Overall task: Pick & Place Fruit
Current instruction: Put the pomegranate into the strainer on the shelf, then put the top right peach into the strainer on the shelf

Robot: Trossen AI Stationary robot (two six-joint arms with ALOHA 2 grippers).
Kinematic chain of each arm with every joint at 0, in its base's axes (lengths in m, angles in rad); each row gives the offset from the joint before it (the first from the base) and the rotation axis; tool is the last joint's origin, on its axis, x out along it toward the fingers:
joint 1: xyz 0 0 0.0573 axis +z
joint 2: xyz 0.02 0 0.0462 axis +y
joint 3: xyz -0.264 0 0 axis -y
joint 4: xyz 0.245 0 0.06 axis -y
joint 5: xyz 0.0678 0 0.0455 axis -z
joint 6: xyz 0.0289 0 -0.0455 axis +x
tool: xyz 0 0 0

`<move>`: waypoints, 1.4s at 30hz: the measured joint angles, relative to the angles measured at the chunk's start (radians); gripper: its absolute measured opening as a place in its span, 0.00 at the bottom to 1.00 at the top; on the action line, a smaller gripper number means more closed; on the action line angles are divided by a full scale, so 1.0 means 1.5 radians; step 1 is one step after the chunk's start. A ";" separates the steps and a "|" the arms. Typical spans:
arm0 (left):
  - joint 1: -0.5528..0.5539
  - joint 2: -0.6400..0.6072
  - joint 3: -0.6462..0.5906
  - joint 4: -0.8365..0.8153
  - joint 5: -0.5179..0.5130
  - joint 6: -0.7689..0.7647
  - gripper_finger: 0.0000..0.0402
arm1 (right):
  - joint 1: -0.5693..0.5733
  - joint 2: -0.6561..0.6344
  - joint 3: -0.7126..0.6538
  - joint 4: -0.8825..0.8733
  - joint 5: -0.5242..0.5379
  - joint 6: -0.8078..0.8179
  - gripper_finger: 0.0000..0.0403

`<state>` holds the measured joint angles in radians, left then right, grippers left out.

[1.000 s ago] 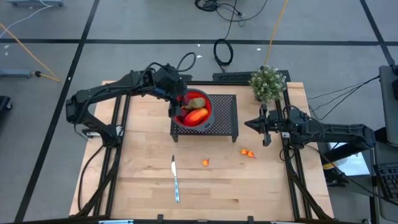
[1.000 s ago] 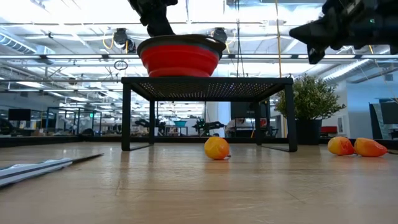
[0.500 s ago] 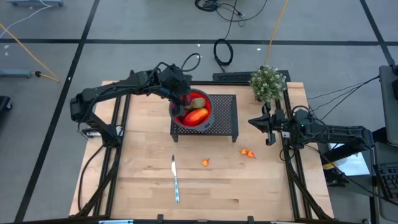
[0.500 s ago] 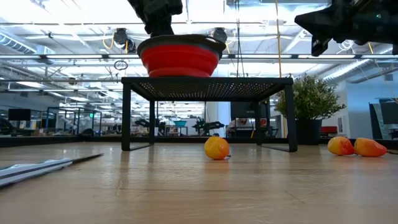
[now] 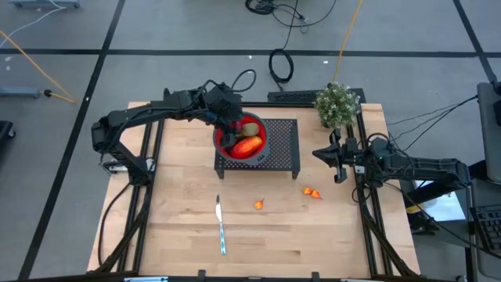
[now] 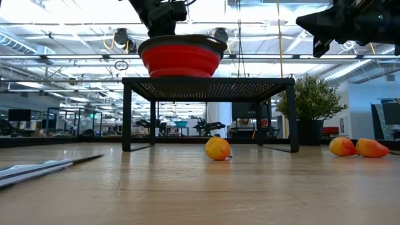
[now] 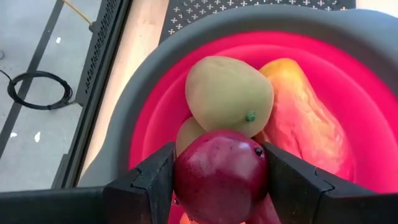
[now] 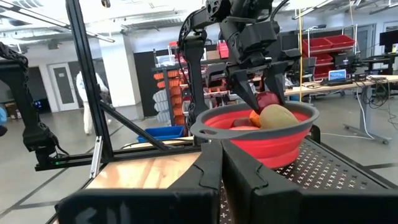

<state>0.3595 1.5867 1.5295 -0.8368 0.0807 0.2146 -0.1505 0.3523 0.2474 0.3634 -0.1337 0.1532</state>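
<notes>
Left gripper [image 7: 221, 180]: over red bowl [image 5: 261, 141] on black rack [image 5: 286, 145], jaws clamped on dark red fruit [image 7: 221, 174] | Bowl holds green fruit [image 7: 229, 93], red-orange oval [image 7: 305, 118] | Right gripper [image 5: 338, 160]: closed, apparently empty, beside rack | Small orange pieces [image 5: 312, 193] on table [image 5: 180, 211]

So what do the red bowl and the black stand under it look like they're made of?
The red bowl looks like soft silicone or rubber, matte, with stepped collapsible walls under a stiffer grey rim, probably plastic. The black stand looks like painted metal: a thin top perforated with small cross-shaped holes on slim straight legs. Neither can be confirmed by look alone.
</notes>
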 joint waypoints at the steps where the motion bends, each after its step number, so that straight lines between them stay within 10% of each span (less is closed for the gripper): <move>1: 0.000 0.000 0.000 0.000 0.000 0.000 0.52 | 0.000 0.000 0.000 0.000 0.000 0.000 0.00; 22: 0.000 -0.008 0.000 -0.002 -0.021 -0.002 0.67 | 0.000 0.000 0.000 0.002 0.000 0.002 0.00; 42: -0.015 -0.198 0.087 -0.116 -0.054 -0.093 0.41 | 0.000 0.000 0.000 0.004 -0.001 0.002 0.00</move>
<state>0.3365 1.2897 1.6604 -1.0112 -0.0009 0.0750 -0.1505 0.3523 0.2474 0.3694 -0.1349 0.1566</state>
